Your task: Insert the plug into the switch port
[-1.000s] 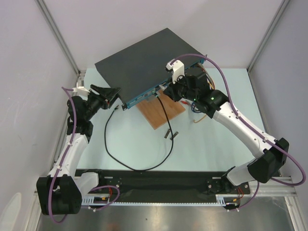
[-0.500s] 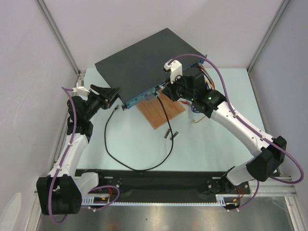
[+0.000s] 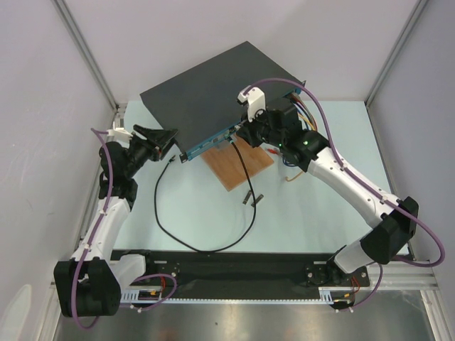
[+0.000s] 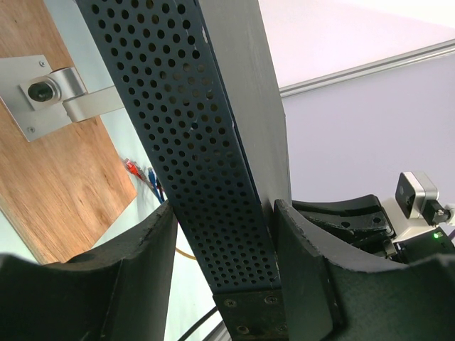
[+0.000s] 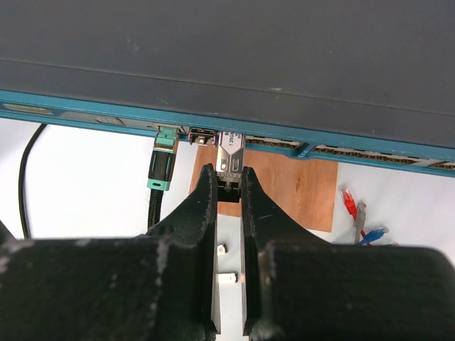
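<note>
My right pincer (image 5: 227, 176) is closed on a small silver metal plug (image 5: 229, 150). The plug's tip meets the teal front face of the large flat black metal switch (image 5: 234, 42), straight ahead. My left pincer (image 4: 224, 238) clamps the switch's perforated side wall between both fingers.

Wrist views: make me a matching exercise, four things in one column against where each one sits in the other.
Things:
1. silver plug
2. green-ended cable
3. wooden board
4. left gripper

Places:
A. partly under the switch
B. astride the switch's perforated side
C. between the fingers of the right gripper
D. seated in a port beside the plug

Pairs: 1-C, 2-D, 3-A, 4-B.
</note>
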Robot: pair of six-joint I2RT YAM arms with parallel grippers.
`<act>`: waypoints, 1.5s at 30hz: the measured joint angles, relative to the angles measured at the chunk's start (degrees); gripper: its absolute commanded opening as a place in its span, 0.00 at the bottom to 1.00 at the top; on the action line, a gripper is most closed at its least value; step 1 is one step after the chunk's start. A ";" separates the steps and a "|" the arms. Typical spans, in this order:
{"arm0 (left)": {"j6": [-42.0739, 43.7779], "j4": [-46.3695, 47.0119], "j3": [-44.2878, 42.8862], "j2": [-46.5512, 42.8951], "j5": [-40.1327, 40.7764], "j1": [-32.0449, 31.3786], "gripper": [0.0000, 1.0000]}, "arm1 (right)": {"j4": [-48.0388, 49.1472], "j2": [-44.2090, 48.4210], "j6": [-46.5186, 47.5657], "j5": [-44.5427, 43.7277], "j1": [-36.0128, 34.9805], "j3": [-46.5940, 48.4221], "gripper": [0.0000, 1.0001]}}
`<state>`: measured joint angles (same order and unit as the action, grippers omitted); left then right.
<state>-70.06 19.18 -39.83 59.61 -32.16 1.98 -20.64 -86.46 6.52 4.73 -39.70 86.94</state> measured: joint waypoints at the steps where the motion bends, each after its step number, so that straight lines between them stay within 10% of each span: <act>1: -0.02 0.00 0.00 0.00 0.00 0.00 0.00 | 0.04 -0.02 0.17 0.02 0.00 0.00 0.01; 25: 0.09 -0.04 0.00 -0.02 -0.04 -0.09 0.00 | -2.21 3.82 3.41 5.81 1.22 -0.50 0.73; 28: 0.09 -0.04 0.00 -0.02 -0.07 -0.09 0.00 | -4.33 4.96 3.48 6.91 2.40 -0.57 0.71; 36: 0.13 -0.04 0.00 0.00 -0.07 -0.09 0.00 | -9.40 4.85 3.10 10.38 4.74 -0.04 0.21; 45: 0.15 -0.04 0.00 0.00 -0.07 -0.09 0.00 | -9.60 0.68 2.01 11.69 4.68 3.80 0.18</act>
<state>-69.91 19.14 -39.83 59.61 -32.23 1.89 -30.24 -85.78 8.54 16.43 -35.03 90.74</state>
